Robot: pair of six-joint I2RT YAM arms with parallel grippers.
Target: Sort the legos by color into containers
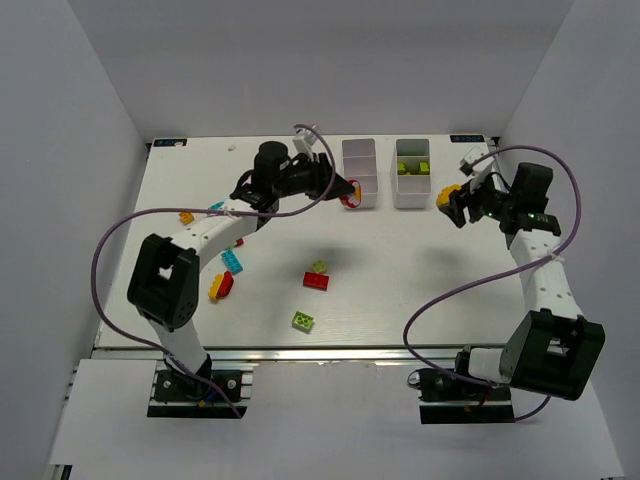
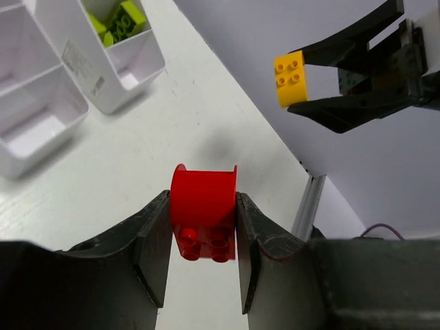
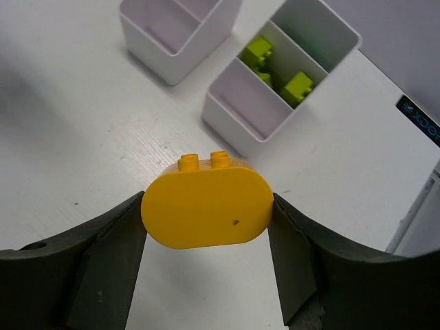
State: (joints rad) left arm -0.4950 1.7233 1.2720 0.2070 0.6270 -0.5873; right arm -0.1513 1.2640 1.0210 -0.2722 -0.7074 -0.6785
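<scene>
While the left jaws clamp a red lego, the right jaws clamp a yellow lego.

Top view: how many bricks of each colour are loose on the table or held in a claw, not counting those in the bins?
Red: 4, one in the left claw
Yellow: 2, one in the right claw
Lime: 2
Cyan: 2
Orange: 1
Total: 11. The arms may hide more.
</scene>
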